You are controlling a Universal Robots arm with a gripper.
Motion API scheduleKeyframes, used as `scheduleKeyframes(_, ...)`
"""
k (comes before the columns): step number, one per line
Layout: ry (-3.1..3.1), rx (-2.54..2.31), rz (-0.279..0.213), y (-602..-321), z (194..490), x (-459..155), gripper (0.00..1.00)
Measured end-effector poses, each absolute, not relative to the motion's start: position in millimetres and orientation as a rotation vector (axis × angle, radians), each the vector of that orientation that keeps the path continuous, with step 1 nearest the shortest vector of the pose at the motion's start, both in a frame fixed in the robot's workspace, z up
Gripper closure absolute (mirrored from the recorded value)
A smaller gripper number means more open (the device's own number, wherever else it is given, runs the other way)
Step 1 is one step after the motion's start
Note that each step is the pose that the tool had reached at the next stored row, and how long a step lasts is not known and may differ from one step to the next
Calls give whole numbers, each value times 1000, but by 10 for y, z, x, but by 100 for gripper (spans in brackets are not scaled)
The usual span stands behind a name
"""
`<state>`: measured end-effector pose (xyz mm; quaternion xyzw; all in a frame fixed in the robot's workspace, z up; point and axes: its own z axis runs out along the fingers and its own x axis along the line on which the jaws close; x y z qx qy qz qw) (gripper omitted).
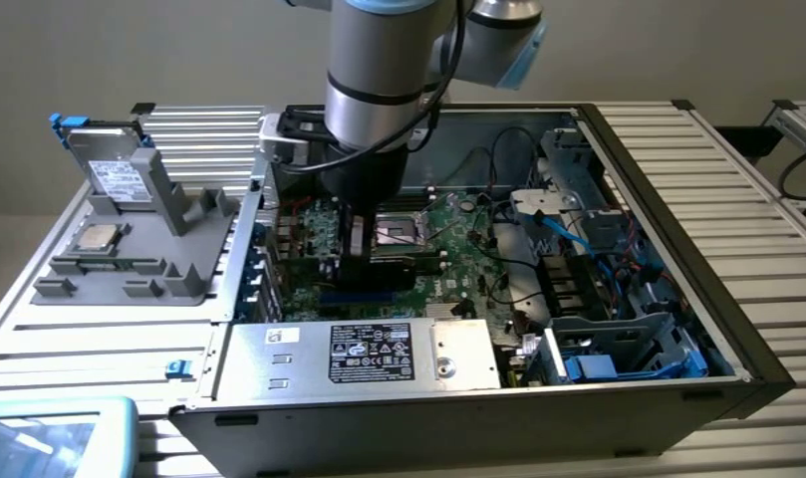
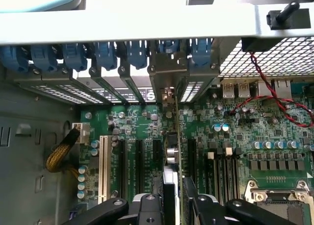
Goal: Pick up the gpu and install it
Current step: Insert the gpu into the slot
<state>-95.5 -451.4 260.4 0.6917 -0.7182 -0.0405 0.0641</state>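
Wrist view shows the gripper (image 2: 176, 209) lowered inside the computer case (image 2: 29, 136), with its jaws set on either side of the gpu (image 2: 178, 136) and, by the look of it, clamped on the card. The gpu stands on edge between the fingertips and runs straight ahead of them across the motherboard (image 2: 235, 131), in line with the black expansion slots (image 2: 138, 161) that lie beside the gripper. Its metal end bracket (image 2: 167, 72) reaches the row of slot covers (image 2: 122, 85) at the rear wall, directly ahead of the gripper, below the blue clips (image 2: 105, 53). A white slot (image 2: 103, 166) and a yellow braided cable (image 2: 61, 154) lie well off to one side of the gripper; the processor socket (image 2: 279, 200) and a red-and-black twisted wire (image 2: 274, 95) lie to the other side. Whether the card's lower edge is fully seated in its slot cannot be determined. Several faults appear possible from this position. If the card edge is slightly off the slot line, downward force could jam it or flex the motherboard. If the bracket tip catches the rear wall or a neighbouring cover, the card could tilt and seat at one end only. A grip placed near one end may allow the card to pivot between the fingers under load.
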Motion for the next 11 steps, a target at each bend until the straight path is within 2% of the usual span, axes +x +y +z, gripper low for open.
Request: scheduleKeyframes(11,-2167,2090,-121,-4510,2528,-953,73)
